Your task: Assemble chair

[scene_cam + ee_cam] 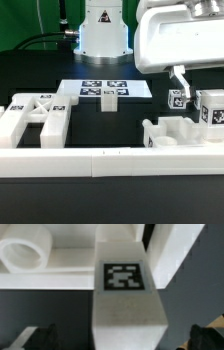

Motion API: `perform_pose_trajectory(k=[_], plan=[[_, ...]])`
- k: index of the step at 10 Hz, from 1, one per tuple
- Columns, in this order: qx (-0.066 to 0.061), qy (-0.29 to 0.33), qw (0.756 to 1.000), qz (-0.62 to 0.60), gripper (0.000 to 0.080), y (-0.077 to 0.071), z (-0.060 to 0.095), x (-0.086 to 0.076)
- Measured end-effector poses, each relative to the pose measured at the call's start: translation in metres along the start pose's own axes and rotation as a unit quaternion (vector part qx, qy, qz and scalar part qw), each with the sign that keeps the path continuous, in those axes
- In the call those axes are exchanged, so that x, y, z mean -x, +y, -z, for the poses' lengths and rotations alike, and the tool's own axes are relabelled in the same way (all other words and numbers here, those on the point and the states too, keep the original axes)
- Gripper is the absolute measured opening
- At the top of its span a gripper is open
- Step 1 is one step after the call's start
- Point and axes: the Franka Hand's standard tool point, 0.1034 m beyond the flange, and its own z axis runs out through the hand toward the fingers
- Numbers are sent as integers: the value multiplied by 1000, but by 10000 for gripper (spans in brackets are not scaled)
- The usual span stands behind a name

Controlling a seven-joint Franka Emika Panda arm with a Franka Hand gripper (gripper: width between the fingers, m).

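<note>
At the exterior view's left, a ladder-shaped chair part [35,115] lies flat on the table, well apart from the arm. The long border rail [100,160] runs along the front edge. In the middle, the marker board [100,88] lies flat, with a small white block [108,98] standing at its near edge. At the exterior view's right, a cluster of chair parts [172,135] sits just behind the rail. One tagged upright rises from it.

The gripper [125,336] hangs over this cluster. In the wrist view its jaws are spread, with one dark fingertip [40,336] on each side of a tagged white bar [125,303]. A clear gap shows on both sides, so nothing is grasped. A ring-shaped part [28,252] and a flat panel lie just beside the bar's far end.

Hazards, as judged from this position:

1. Off-centre closing. The bar does not appear exactly centred between the fingertips. One pad may touch first and push the bar sideways before the other grips.
2. Collision on descent. The neighbouring parts stand near. A low fingertip could strike the panel.
3. Twist in the grasp. The bar is smooth plastic. A grip far from its middle may let it rotate when lifted.
4. Disturbing the cluster. Whether the bar is already seated in another part cannot be told, and if it is, pulling it could drag that part along.
</note>
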Motion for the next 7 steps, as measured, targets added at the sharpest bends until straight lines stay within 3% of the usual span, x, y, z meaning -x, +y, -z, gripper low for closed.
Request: perform_pose_trajectory(k=[2, 6, 7], plan=[[0, -1, 1000, 3, 649, 3, 4, -11], [-2, -17, 1000, 3, 649, 2, 2, -6], [-5, -57, 998, 8, 649, 4, -3, 1]])
